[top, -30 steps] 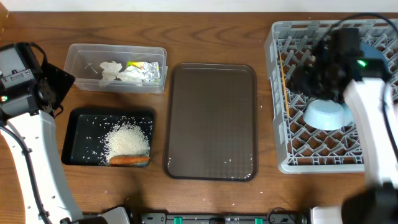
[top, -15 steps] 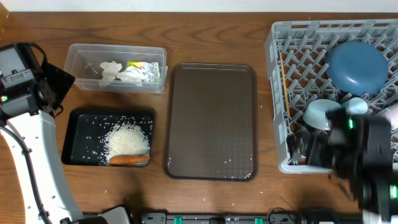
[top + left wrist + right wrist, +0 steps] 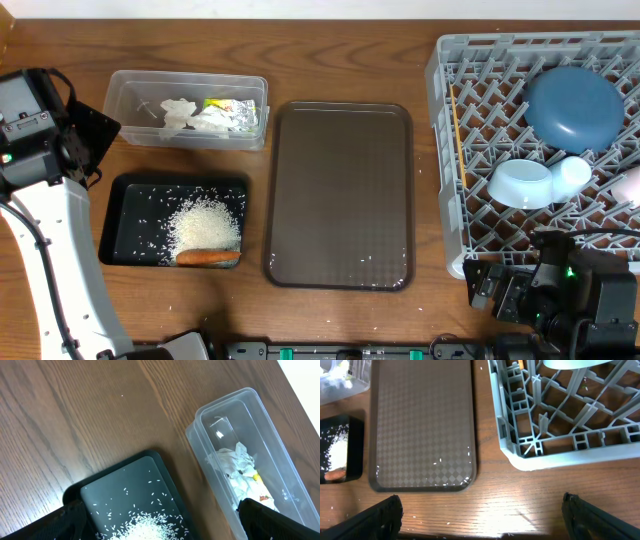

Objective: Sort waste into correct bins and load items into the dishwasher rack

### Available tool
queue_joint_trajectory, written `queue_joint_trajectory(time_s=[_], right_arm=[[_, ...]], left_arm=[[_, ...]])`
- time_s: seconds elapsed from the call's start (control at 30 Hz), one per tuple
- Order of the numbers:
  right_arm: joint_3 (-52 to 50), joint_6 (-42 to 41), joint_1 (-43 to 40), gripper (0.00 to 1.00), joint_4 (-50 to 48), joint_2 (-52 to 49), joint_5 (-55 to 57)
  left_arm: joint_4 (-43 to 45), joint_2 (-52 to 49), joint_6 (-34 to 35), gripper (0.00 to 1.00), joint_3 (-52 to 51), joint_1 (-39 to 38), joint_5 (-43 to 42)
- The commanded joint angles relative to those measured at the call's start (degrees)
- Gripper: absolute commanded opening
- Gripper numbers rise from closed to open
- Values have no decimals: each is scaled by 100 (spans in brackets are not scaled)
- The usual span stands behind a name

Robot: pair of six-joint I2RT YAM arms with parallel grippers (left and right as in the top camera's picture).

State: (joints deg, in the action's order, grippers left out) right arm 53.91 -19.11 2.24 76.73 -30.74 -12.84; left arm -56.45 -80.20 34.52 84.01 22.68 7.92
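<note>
While left gripper [image 3: 161,525] and right gripper [image 3: 482,519] gape wide, round plate [image 3: 574,108] in latticed rack [image 3: 447,215].

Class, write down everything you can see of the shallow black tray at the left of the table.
The black tray is a shallow, glossy rectangle with rounded corners and a low raised rim, plastic by its look. It lies flat on the wooden table, beside the clear tub and left of the brown tray, touching neither. Inside, a heap of white rice sits toward its right side, stray grains scattered around, and an orange carrot lies along one long edge.
</note>
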Motion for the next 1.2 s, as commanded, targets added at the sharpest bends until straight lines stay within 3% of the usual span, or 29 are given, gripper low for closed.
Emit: queue_joint_trajectory(time_s=[0.0,0.17,0.43,1.17], right_arm=[[-35,-17,57,99,-7,13,153],[-37,50,293,99,-33,13,686],[-435,533,846,99,-1484,11,833],[-4778,546,258,99,-6551,2649,334]], left_arm=[[-11,-28,7,100,55,24,70],[-11,-28,7,100,55,24,70],[-11,-28,7,100,55,24,70],[-11,-28,7,100,55,24,70]])
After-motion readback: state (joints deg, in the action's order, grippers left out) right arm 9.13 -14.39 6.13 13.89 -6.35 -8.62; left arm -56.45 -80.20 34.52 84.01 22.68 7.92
